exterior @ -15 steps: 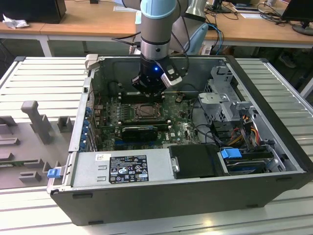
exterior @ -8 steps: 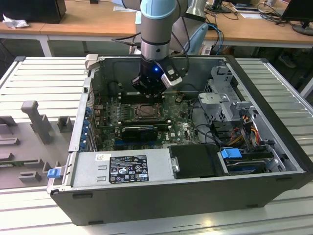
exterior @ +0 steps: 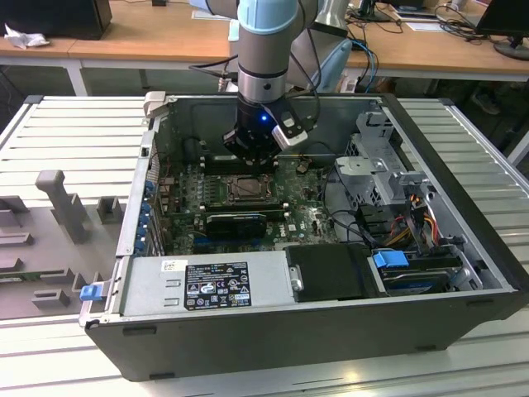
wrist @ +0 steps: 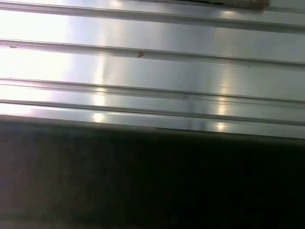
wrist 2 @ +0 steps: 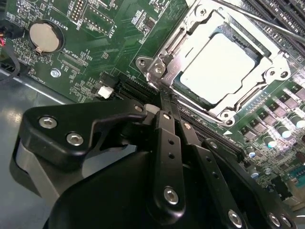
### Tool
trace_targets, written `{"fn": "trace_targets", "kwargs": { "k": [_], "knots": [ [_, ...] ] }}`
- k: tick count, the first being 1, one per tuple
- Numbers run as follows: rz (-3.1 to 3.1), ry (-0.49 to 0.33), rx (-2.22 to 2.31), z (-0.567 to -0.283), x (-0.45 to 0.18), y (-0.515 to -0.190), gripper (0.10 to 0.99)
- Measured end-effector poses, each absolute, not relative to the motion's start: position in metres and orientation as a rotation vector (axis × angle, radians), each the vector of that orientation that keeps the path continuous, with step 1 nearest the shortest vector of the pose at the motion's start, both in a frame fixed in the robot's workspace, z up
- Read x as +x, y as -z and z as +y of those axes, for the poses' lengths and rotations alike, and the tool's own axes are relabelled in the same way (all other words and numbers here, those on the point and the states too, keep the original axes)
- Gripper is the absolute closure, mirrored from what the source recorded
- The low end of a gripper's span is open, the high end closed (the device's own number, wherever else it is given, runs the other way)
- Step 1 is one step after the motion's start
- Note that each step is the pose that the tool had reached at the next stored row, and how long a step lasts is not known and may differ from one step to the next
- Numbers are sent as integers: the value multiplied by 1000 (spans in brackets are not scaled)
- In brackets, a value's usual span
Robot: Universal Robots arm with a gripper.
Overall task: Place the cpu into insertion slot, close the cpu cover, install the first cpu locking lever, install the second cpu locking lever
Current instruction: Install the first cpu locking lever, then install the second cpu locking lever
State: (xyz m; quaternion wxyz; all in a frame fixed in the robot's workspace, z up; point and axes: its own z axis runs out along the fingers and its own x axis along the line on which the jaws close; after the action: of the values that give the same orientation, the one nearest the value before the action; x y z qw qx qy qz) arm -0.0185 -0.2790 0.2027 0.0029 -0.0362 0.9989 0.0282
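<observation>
- In the exterior view we see the whole open computer case [exterior: 463, 248] lying on a ribbed metal table [exterior: 74, 124], with the arm [exterior: 264, 50] coming straight down from above into the case.
- The gripper [exterior: 250, 157] hangs over the green motherboard [exterior: 306, 219], just behind the insertion slot [exterior: 248, 189] in that view.
- In the second wrist view we see what the exterior view cannot resolve: one cpu [wrist 2: 220, 67], pale and square, lies seated in the insertion slot [wrist 2: 177, 82], and the cpu cover [wrist 2: 190, 33] lies closed over it, framing the chip through its cut-out centre.
- In the same view the gripper [wrist 2: 164, 102] has its black fingers [wrist 2: 167, 138] pressed together, holding nothing, their tips right at the corner of the cover's frame.
- One thin locking lever [wrist 2: 257, 20] runs along the far edge of the cover; we cannot tell whether it is latched.
- We count one round coin battery [wrist 2: 44, 37] on the board.
- The first wrist view shows ribbed metal surface [wrist: 152, 62] above a dark edge [wrist: 152, 176].
</observation>
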Motion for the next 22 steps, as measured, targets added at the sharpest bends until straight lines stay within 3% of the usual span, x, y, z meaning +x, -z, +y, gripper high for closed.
{"fn": "trace_targets", "kwargs": {
  "k": [6, 22],
  "knots": [
    [3133, -86, -114, -279, -18, -224, 980],
    [3133, -85, -114, -285, -18, -224, 980]
  ]
}}
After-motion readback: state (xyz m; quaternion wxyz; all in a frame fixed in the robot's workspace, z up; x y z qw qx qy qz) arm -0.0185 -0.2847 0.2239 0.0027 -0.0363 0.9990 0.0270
